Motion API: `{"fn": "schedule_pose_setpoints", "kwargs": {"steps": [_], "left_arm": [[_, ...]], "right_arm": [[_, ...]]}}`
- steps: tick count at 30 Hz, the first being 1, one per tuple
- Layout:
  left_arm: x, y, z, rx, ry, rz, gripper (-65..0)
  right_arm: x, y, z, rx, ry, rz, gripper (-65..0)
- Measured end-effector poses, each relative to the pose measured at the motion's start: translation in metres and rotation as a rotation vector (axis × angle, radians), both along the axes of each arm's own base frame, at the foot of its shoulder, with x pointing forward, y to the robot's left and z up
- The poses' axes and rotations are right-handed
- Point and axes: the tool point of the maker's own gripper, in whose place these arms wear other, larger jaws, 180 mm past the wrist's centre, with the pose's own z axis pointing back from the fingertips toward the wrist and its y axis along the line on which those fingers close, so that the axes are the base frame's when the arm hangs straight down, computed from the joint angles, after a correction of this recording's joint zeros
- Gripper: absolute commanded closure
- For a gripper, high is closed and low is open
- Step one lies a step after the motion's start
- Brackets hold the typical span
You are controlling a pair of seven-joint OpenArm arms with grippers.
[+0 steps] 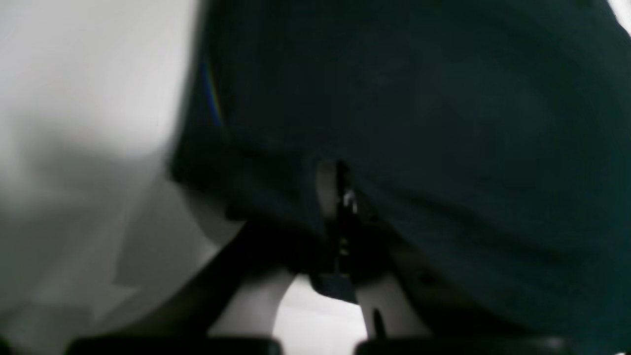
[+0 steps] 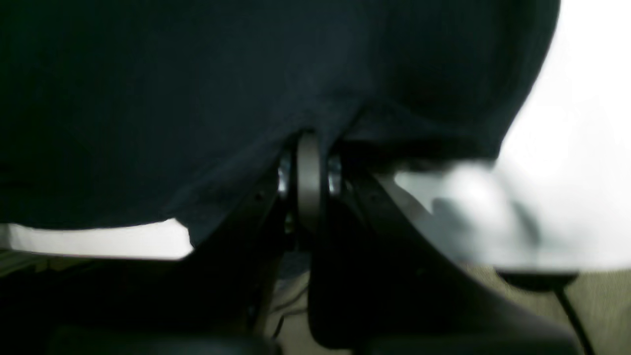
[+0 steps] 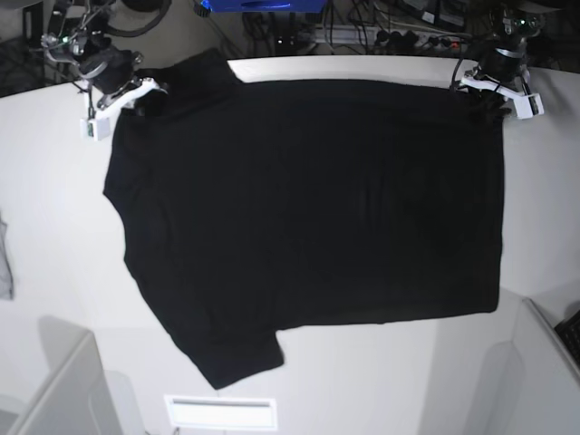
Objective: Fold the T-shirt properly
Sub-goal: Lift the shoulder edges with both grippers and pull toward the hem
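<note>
The T-shirt (image 3: 308, 208) is spread out plain-side up over my white table (image 3: 54, 263), its far edge held up off it by both grippers, collar end toward the left of the base view and hem toward the right, one short sleeve (image 3: 227, 349) fanned out toward the near edge. Starting at the left of that view, a small grey cloth scrap (image 3: 5, 258) sits at the table's edge, well apart from the shirt. Next, at the far left corner of the shirt, my right gripper (image 3: 145, 98) is pressed together on the black fabric by the sleeve there; its wrist view shows the cloth (image 2: 197, 98) bunched into the closed fingers (image 2: 309, 167). Across the broad dark body to the far right corner, my left gripper (image 3: 489, 101) is likewise pinched tight on the hem corner, and its wrist view shows the blurred fabric (image 1: 443, 123) draped over the closed fingers (image 1: 340, 197). No bins or trays show on the table.
</note>
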Motion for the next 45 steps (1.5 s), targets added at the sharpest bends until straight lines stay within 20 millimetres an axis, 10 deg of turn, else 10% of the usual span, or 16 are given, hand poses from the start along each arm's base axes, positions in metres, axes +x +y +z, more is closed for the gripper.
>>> {"fn": "schedule_pose_setpoints", "kwargs": {"steps": [27, 45], "left_arm": [[0.040, 0.007, 0.011, -0.012, -0.014, -0.007, 0.0], [0.061, 0.021, 0.017, 0.030, 0.012, 0.006, 0.0]], "right_arm": [[0.075, -0.006, 0.034, 0.014, -0.078, -0.016, 0.0], [0.112, 0.006, 0.014, 0.083, -0.009, 0.008, 0.0]]}}
